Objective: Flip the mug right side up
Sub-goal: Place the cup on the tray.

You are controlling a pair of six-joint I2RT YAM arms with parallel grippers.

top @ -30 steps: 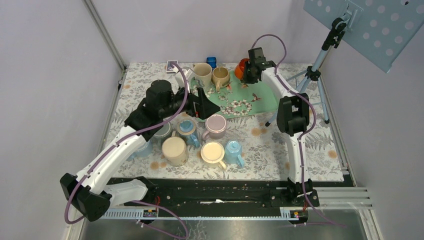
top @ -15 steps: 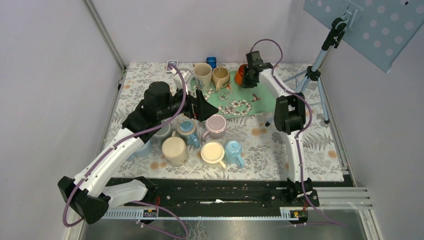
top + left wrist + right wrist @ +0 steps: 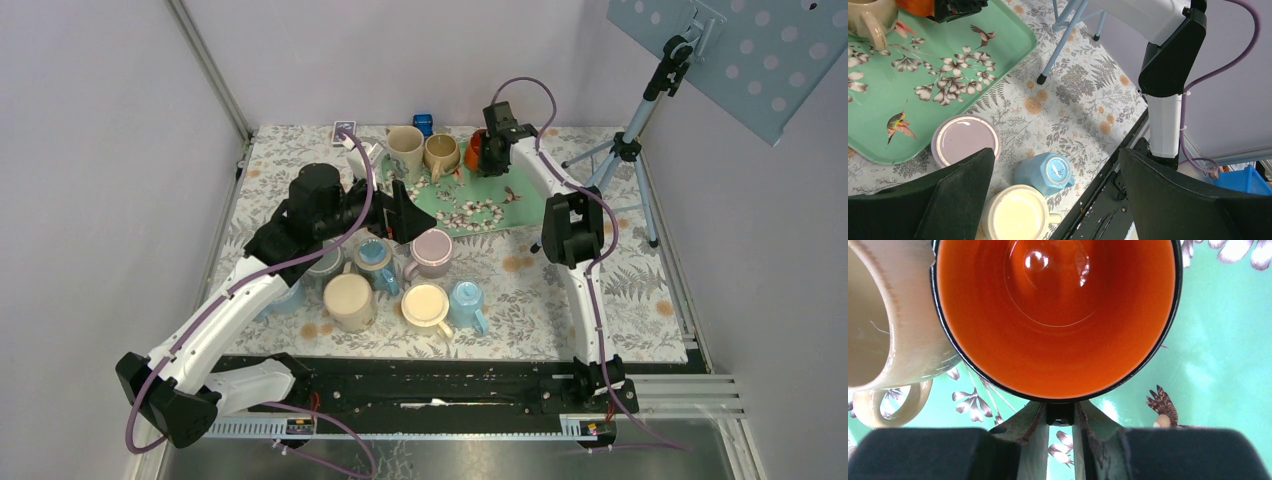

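Over the last second my right claw (image 3: 1060,413) has come down at the far side, lowering the mug (image 3: 1058,315) with it just beside the cream mug (image 3: 893,330). The claw is pinched narrow on the mug's dark handle, and the orange inside faces my wrist camera with the green tray (image 3: 1228,340) beneath. My left claw (image 3: 1055,155) has barely shifted; it hangs wide and empty above the pink mug (image 3: 965,142) and blue mug (image 3: 1045,172).

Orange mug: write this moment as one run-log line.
orange mug: mouth up, over green tray | right gripper: shut on orange mug | left gripper: open, empty
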